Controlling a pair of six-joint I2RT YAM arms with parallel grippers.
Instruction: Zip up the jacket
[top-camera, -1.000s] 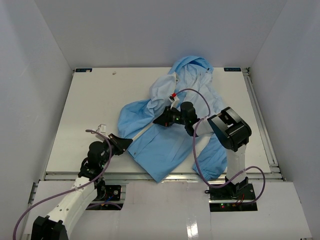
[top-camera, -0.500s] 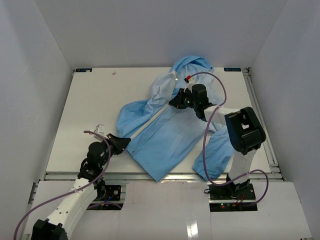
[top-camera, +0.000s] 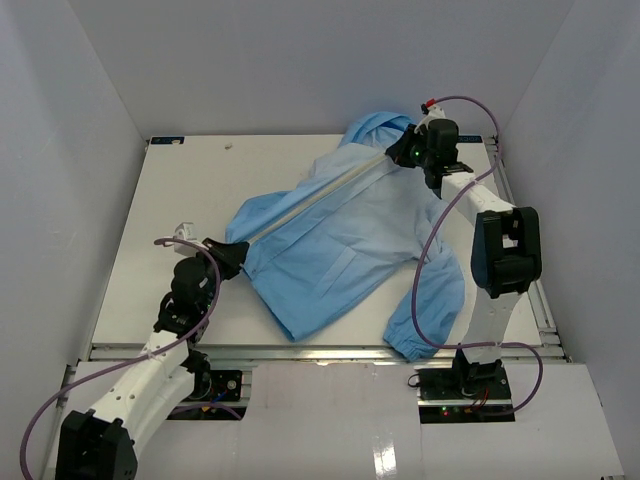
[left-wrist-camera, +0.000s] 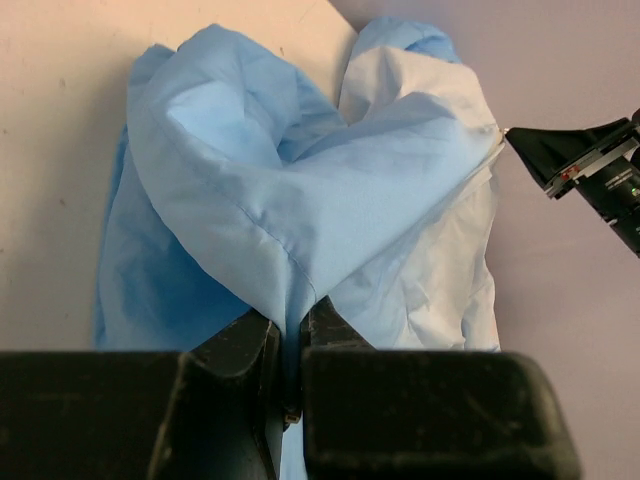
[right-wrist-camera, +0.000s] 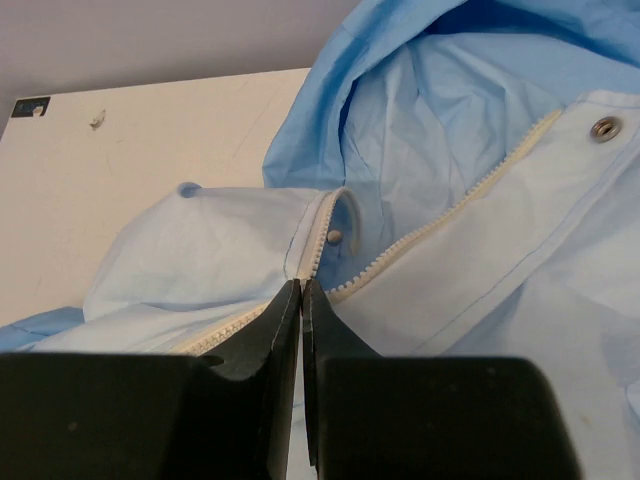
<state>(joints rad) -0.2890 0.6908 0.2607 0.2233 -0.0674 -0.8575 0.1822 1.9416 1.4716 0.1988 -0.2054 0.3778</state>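
Two grippers, one jacket (top-camera: 340, 235) stretched taut between them.
On the left side the left gripper (top-camera: 232, 256) pinches the hem of the light blue jacket, which lies diagonally across the white table (top-camera: 180, 190); the right gripper (top-camera: 398, 155) is clamped tight on the pale zipper (top-camera: 320, 195) up by the hood.

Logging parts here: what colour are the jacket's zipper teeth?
Pale cream-white zipper teeth, clearest in the right wrist view.
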